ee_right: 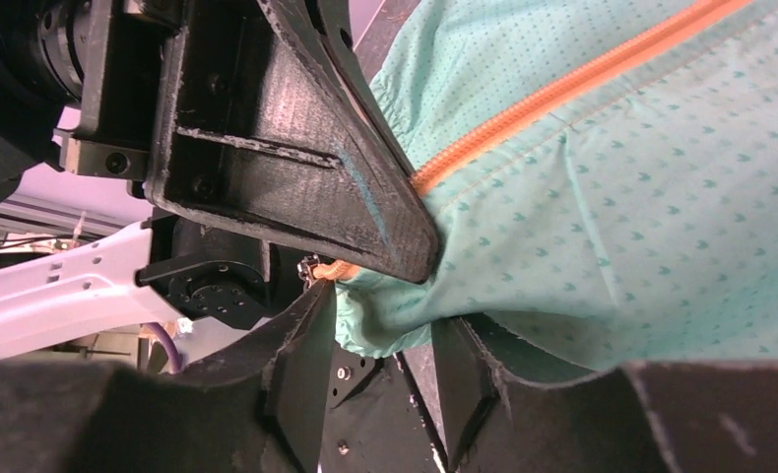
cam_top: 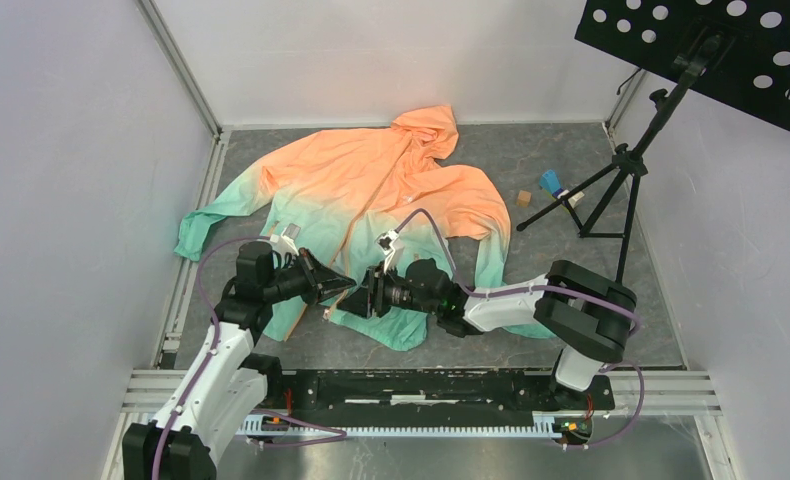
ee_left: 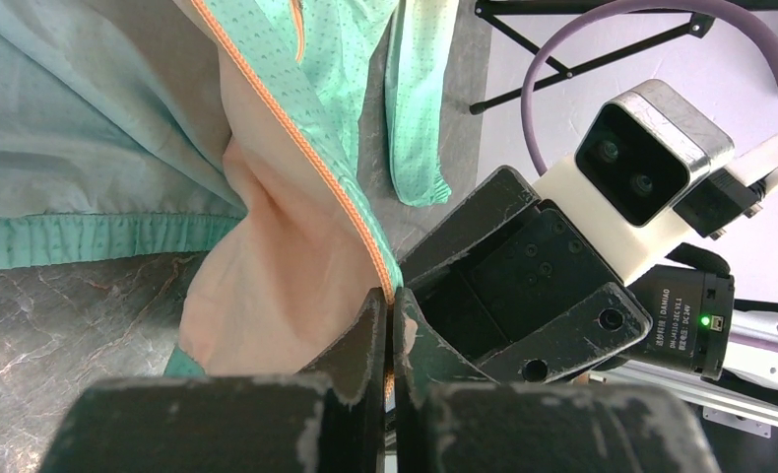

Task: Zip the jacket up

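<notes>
The jacket [cam_top: 371, 190] lies spread on the grey table, orange at the hood and mint green at the hem. My left gripper [cam_top: 344, 286] is at the hem's front edge. In the left wrist view it [ee_left: 389, 302] is shut on the orange zipper tape [ee_left: 306, 148] at its lower end. My right gripper [cam_top: 365, 297] faces it, tip to tip. In the right wrist view it [ee_right: 383, 317] is open, with the mint hem corner [ee_right: 390, 320] hanging between its fingers. The orange zipper [ee_right: 562, 89] runs away up right, and a small metal zipper part [ee_right: 312, 268] shows by its left finger.
A black tripod stand [cam_top: 621, 170] with a perforated tray stands at the back right. A small wooden block [cam_top: 523, 198] and a blue object [cam_top: 550, 181] lie near its feet. An aluminium rail [cam_top: 421, 385] runs along the near edge. White walls enclose the table.
</notes>
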You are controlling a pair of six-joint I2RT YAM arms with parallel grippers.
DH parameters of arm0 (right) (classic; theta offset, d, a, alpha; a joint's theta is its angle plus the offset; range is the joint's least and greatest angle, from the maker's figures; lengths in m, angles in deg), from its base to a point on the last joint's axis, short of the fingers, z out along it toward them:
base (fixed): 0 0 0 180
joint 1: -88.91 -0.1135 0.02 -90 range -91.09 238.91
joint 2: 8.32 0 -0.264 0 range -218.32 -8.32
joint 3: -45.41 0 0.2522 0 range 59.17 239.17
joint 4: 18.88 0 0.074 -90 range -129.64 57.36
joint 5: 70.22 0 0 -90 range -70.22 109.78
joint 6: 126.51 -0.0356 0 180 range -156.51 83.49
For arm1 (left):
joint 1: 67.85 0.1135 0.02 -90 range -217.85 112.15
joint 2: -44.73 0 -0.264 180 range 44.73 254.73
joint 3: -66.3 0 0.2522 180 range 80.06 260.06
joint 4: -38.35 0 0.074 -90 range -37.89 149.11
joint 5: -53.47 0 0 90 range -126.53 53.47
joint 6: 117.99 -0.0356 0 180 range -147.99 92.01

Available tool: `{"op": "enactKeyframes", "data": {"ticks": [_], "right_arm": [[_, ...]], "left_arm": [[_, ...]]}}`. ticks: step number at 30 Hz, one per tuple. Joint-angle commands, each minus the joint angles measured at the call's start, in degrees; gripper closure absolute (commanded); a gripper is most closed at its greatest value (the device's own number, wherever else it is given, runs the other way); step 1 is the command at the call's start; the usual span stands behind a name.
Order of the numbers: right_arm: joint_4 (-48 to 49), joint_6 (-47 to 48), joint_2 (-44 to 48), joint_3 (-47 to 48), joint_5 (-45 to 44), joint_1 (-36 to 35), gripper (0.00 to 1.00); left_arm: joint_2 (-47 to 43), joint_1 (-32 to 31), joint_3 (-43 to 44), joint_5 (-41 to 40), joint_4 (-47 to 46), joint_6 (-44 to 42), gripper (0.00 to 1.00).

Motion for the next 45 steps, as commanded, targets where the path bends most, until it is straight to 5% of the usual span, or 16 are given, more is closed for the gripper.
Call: {"op": "enactKeyframes", "data": {"ticks": [1, 25, 38, 41, 45], "right_arm": [[2.0, 1.7, 0.9, -1.3, -0.5, 0.2, 0.5], [13.2, 6.6, -2.4, -1.2, 5.0, 0.4, 0.5], [25.7, 11.2, -5.5, -2.1, 10.0, 1.6, 0.82], [25.9, 14.1, -6.2, -1.0, 12.0, 2.1, 0.99], [25.5, 17.8, -5.3, -1.2, 12.6, 2.1, 1.0]], "left_arm": [[0.0, -0.2, 2.4, 1.8, -1.8, -1.2, 0.98], [1.3, -0.2, 4.0, 1.9, 0.7, -4.2, 0.98], [2.0, -0.2, 4.5, 2.7, 1.5, -5.7, 0.98], [1.9, -0.2, 4.5, 2.7, 1.5, -5.7, 0.98], [1.8, -0.2, 4.8, 2.9, 1.8, -5.8, 0.98]]}}
